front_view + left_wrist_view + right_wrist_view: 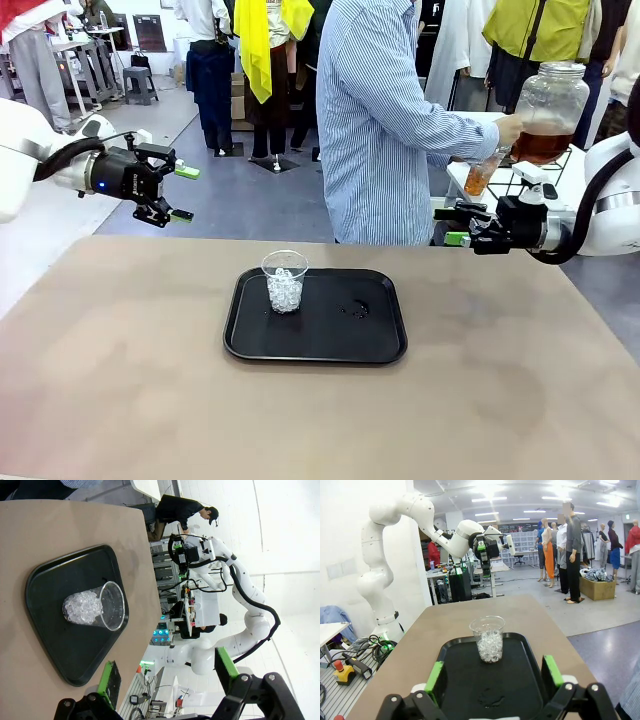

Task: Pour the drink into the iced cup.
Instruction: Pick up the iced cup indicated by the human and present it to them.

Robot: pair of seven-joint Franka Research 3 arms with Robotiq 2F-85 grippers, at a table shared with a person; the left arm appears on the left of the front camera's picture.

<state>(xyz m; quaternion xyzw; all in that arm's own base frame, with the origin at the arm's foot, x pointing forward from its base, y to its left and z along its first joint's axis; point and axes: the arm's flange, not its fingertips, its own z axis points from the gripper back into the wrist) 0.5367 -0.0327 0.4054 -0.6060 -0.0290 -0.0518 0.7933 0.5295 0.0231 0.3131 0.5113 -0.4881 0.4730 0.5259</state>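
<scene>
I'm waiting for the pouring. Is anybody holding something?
Both the left gripper and right gripper are open, holding nothing. The person's hand holds the drink jar at its side.

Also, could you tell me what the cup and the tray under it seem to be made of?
Cup: clear, probably thin plastic; the ice shows straight through its wall. Tray: black, likely moulded plastic, with a dull sheen and rounded corners.

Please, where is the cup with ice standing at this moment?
In the front view the iced cup stands upright on the black tray at the middle of the table, in the tray's far part on the robot's left side.
</scene>
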